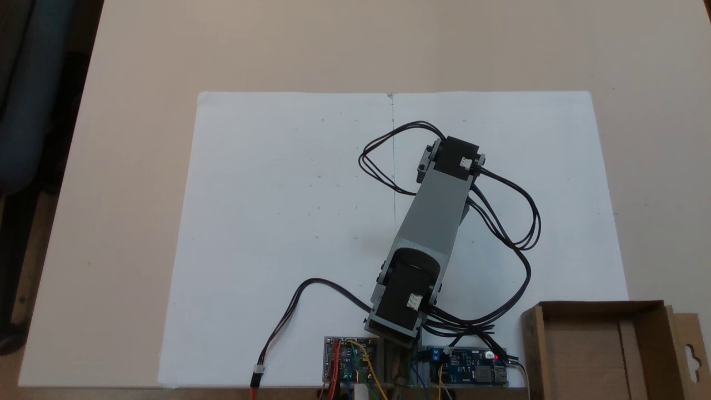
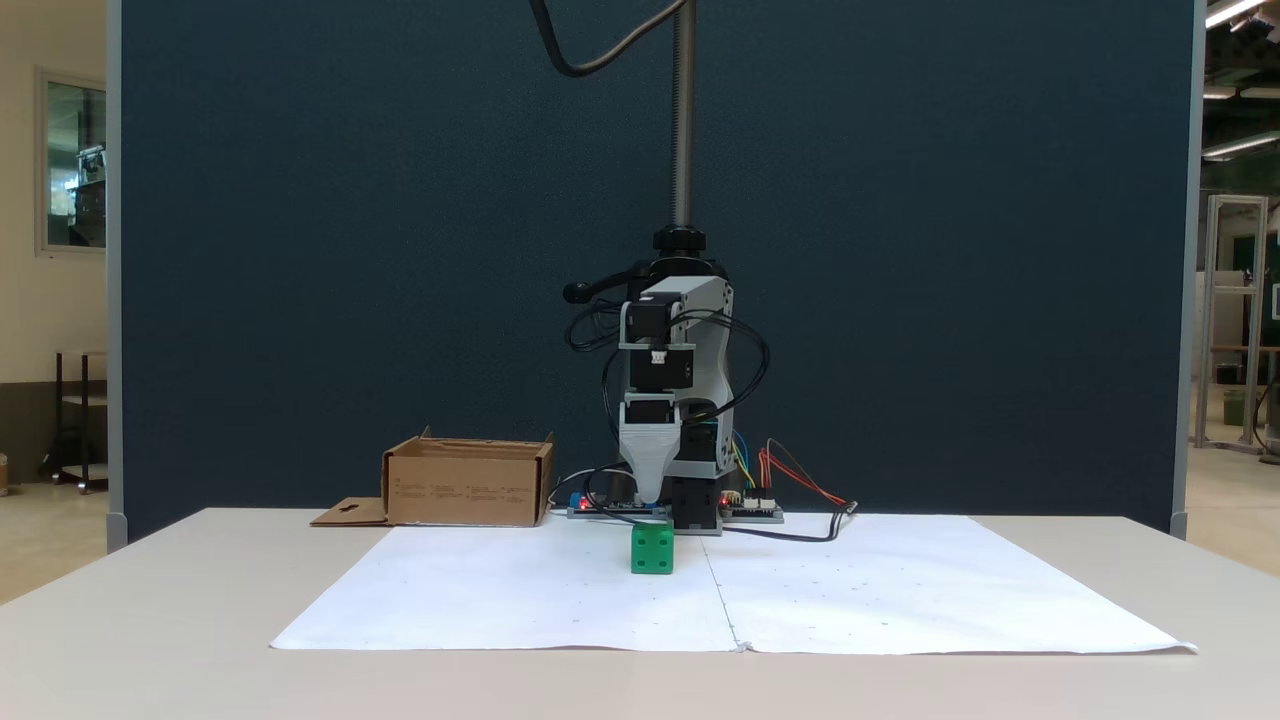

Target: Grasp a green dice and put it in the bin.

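On the white paper [image 2: 500, 600], in the front fixed view, the dice [image 2: 652, 550] rests flat on the sheet, just left of the paper's centre seam. The gripper [image 2: 651, 497] points straight down directly above it; its pale tip ends just short of the dice's top face, so there appears to be no contact yet. Only one tapered finger shows from this side — whether the jaws are apart or together cannot be told.

In the fixed view from above, the arm [image 1: 433, 222] stretches out over the paper and covers the spot beneath the wrist.

The bin [image 2: 468, 485] stands at the table's far edge beside the arm's base, well apart from the dice, left of the arm in the front view. Seen from above, the bin [image 1: 580, 347] shows a bare floor.

Status, as a judgement:
- Done — the approach; the gripper is lined up over the dice.
- Left — the final descent, the grasp, the lift, the carry to the bin, and the release.
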You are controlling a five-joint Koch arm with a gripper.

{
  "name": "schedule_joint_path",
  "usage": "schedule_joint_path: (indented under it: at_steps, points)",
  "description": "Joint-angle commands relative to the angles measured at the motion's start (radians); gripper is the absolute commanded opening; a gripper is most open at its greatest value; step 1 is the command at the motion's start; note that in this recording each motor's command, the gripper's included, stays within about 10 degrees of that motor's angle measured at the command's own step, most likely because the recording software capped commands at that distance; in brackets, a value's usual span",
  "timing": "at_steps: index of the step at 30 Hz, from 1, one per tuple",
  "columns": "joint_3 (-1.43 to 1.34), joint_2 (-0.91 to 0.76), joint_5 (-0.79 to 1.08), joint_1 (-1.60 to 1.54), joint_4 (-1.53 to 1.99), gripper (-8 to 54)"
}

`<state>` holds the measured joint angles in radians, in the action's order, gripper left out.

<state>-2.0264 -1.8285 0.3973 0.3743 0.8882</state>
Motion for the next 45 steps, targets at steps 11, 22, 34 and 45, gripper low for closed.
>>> schedule_joint_path:
  at_steps: [11,22,34,45]
  points:
    - [0.061,0.023,-0.132,-0.009,-0.054,46.8]
    - [0.058,0.028,-0.210,-0.011,-0.063,46.7]
    - [0.025,0.048,-0.209,-0.026,-0.064,46.8]
    - [-0.026,0.106,-0.199,-0.031,-0.143,46.8]
